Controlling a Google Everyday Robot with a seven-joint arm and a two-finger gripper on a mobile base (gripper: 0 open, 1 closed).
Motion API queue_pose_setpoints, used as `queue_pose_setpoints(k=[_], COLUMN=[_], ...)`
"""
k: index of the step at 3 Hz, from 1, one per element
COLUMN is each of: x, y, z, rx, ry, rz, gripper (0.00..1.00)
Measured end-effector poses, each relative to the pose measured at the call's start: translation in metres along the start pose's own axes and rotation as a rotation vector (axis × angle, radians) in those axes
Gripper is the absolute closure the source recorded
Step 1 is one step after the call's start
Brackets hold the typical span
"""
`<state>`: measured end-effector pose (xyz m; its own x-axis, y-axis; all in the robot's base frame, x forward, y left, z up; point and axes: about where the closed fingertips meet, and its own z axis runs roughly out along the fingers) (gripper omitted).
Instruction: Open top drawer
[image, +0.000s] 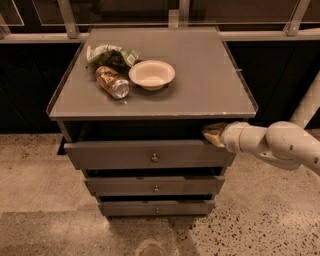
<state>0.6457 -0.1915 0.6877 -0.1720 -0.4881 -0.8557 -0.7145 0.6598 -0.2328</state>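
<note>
The top drawer (120, 155) is the widest of three grey drawer fronts under the cabinet top, with a small round metal knob (154, 158) at its centre. It stands pulled out a little, with a dark gap above its front panel. My gripper (213, 134) reaches in from the right on a white arm (280, 145). Its tip sits at the upper right corner of the top drawer front, just under the cabinet top's edge.
On the cabinet top (210, 85) lie a white bowl (151, 74), a tipped can (112, 82) and a green snack bag (110, 54). The medium drawer (155, 186) and the narrowest drawer (156, 207) sit below. A railing runs behind. Speckled floor (260, 220) surrounds the cabinet.
</note>
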Motion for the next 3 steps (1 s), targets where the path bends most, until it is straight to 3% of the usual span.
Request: queue_pose_setpoints(k=[2, 3], x=[0.008, 0.0147], y=[0.0103, 0.0101], z=[0.001, 0.0028], rx=[-0.02, -0.08], ry=[0.024, 0.062], rz=[0.013, 0.007], gripper=[1.0, 1.0])
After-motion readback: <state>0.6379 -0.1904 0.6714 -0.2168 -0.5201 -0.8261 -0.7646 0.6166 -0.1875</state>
